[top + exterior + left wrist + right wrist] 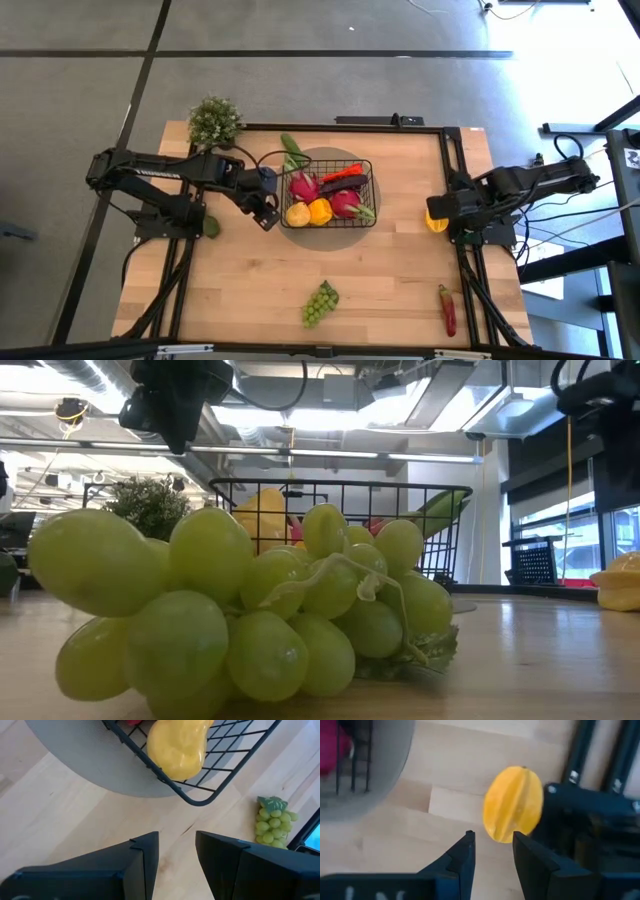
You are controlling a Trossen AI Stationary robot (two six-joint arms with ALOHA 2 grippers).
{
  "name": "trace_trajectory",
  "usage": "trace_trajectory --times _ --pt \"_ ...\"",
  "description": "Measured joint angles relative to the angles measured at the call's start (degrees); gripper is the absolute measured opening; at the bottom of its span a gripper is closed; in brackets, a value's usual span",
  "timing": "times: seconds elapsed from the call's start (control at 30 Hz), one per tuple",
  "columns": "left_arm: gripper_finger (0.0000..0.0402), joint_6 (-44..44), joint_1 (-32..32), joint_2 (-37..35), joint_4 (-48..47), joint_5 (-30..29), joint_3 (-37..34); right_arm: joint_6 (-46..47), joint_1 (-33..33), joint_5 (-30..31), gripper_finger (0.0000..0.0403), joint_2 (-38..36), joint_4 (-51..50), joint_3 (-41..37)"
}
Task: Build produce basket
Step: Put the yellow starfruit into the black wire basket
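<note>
Fingers [150, 865] left, apart | basket [200, 800] just ahead, untouched

Left pincer [266, 212] beside filled basket [371, 196]

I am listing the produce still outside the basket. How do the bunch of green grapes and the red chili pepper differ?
The bunch of green grapes is a lumpy cluster of round berries, while the red chili pepper is one slim, long piece. The grapes are pale green; the chili is red. The grapes lie near the middle of the table's near edge, the chili nearer the right arm's side. Both rest on the wooden table, outside the black wire basket, untouched.
</note>
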Motion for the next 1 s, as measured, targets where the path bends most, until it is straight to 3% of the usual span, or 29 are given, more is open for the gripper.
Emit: trace_trajectory --times 0.17,0.43,1.0 --pt "0.0117 -0.11 0.00 0.00 0.21 0.00 0.00 -19.23 -0.04 -2.09 0.0122 1.59 4.59 -1.14" --pt "0.0117 -2.92 0.00 0.04 0.47 -0.50 0.00 -28.38 -4.38 -1.78 0.0122 5.15 2.83 -1.14" --pt "0.0117 -5.80 0.37 0.04 1.55 -0.65 0.00 -42.63 -27.93 -7.46 0.0122 17.82 2.66 -1.14"
